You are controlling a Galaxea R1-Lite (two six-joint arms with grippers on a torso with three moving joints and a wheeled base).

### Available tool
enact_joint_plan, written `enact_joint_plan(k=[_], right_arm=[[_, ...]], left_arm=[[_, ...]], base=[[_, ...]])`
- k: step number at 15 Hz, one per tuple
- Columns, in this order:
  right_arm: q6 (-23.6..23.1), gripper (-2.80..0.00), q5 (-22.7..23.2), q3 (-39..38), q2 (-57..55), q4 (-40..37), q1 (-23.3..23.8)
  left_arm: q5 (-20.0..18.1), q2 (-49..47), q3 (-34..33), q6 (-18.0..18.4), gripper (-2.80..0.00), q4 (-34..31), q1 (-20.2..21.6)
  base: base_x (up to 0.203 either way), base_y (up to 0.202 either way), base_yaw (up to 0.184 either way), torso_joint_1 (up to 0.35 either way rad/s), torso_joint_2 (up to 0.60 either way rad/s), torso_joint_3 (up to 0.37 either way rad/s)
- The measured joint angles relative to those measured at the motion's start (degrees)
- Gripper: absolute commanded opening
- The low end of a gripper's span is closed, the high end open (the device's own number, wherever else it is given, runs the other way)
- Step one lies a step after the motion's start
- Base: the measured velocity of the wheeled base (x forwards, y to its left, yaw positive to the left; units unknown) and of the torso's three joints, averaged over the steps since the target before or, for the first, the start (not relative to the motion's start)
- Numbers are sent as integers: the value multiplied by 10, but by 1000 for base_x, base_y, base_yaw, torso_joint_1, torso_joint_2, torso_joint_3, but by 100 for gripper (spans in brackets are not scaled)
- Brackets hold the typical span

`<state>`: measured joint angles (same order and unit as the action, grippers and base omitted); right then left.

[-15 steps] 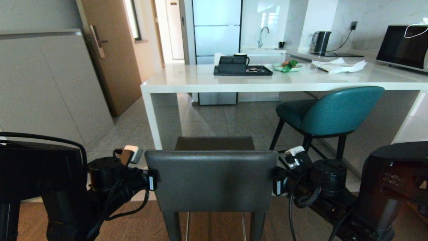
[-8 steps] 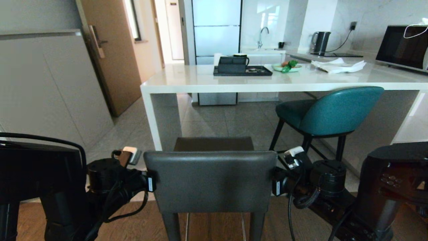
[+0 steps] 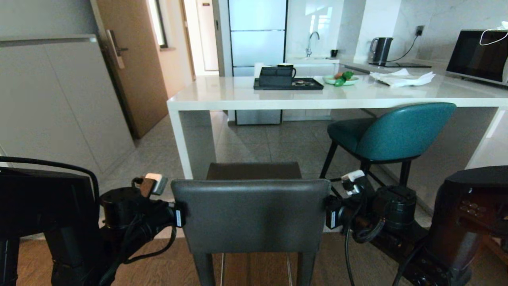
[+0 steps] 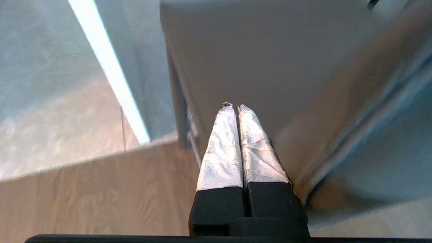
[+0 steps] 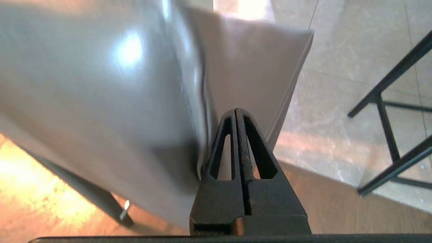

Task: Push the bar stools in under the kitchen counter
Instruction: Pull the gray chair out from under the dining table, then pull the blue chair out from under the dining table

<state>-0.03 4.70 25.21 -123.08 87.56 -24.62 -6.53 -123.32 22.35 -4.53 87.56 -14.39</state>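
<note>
Grey stool between left claw and right claw.

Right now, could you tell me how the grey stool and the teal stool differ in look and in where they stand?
The grey stool has a square, flat back; the teal stool has a curved one. The grey stool stands clear of the kitchen counter, while the teal stool's seat already reaches under its edge. The left gripper and right gripper, fingers shut, flank the grey stool's back; nothing touches the teal one. Both stand upright.
</note>
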Motion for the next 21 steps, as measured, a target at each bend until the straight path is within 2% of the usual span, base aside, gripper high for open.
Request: enact_joint_plan(k=[3, 6, 10, 13, 16, 19, 21], right_arm=[[20, -280, 8, -23, 17, 0, 41], [24, -280, 9, -41, 36, -2, 74], [23, -280, 33, -79, 88, -3, 123], [22, -280, 34, -117, 177, -3, 147], [19, -280, 31, -158, 285, -20, 160], [18, -280, 29, -160, 421, -133, 165], [18, -280, 25, -127, 530, -270, 166]], left_arm=[[-4, 9, -19, -2, -280, 1, 38], [-7, 26, -37, -3, -280, -1, 58], [-50, 72, -67, -3, -280, -3, 99], [-90, 156, -93, -3, -280, -4, 128], [-105, 275, -120, -1, -280, -10, 145], [-108, 413, -120, 0, -280, -104, 162], [-111, 513, -92, 0, -280, -224, 169]], base=[[0, 0, 0, 0, 0, 0], [0, 0, 0, 0, 0, 0], [0, 0, 0, 0, 0, 0], [0, 0, 0, 0, 0, 0], [0, 0, 0, 0, 0, 0], [0, 0, 0, 0, 0, 0], [0, 0, 0, 0, 0, 0]])
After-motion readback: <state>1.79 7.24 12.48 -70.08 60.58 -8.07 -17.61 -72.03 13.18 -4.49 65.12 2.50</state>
